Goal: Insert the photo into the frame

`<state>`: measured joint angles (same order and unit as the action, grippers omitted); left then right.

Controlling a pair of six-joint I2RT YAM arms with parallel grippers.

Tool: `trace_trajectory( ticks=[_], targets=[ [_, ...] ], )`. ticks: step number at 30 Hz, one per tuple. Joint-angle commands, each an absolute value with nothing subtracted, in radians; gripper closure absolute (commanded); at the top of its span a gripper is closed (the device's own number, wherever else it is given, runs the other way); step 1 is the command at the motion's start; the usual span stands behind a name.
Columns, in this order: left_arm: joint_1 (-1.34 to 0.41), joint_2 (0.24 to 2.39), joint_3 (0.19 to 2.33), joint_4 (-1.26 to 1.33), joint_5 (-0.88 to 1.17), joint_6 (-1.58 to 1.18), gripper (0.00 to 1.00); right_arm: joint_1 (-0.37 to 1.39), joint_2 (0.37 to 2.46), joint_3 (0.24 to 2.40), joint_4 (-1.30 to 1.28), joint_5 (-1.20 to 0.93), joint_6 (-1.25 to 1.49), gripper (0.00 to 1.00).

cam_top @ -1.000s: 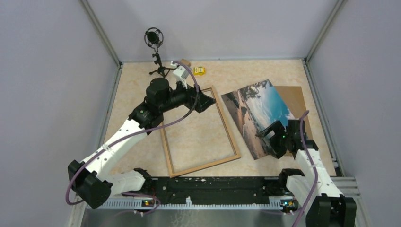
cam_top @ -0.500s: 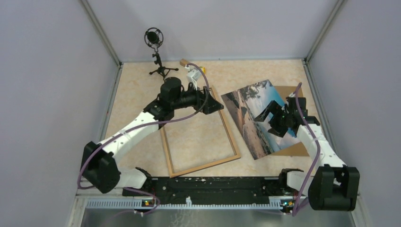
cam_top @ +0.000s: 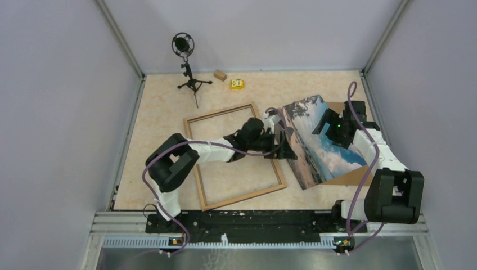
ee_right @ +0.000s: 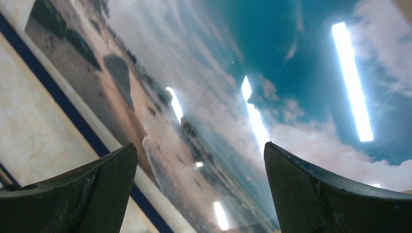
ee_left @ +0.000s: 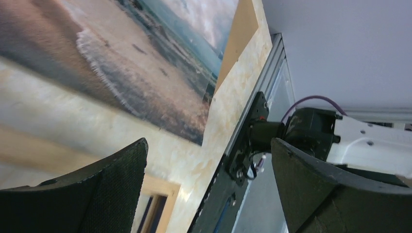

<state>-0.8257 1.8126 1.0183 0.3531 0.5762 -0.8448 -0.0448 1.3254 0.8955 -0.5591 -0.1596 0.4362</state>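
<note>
The photo is laid just right of the frame. Right fingers are spread apart over it. Left fingers are spread apart beside it.

**Left arm**: shoulder link folded back above its base. The white forearm is stretched low over the bench, heading between 2 and 3 o'clock in the top view. The wrist turns on toward 4 o'clock.

**Left fingers**: spread wide, holding nothing.

**Right arm**: extended from its base toward 11 o'clock. The wrist is bent over toward 9 o'clock.

**Right fingers**: spread wide, holding nothing.

**Relation:** the two sets of fingers are near each other but apart, with the left set at 8 o'clock of the right.
</note>
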Motion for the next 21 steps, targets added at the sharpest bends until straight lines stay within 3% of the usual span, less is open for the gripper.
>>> trace_trajectory(
  ticks=[1,5,10,21],
  targets=[
    [-0.906,1.913,1.126,0.487,0.390,-0.948,0.02,-0.176,1.362,0.854,-0.417,-0.131,0.452,0.01],
    [-0.945,2.003,1.171,0.505,0.263,-0.998,0.02,-0.306,1.389,0.809,-0.356,-0.258,0.455,0.01],
    [-0.976,2.078,1.248,0.501,0.205,-0.990,0.02,-0.320,1.376,0.791,-0.324,-0.241,0.445,0.01],
    [-1.002,2.201,1.492,0.357,0.411,-0.723,0.02,-0.410,1.341,0.816,-0.296,-0.068,0.394,0.01]
  ],
)
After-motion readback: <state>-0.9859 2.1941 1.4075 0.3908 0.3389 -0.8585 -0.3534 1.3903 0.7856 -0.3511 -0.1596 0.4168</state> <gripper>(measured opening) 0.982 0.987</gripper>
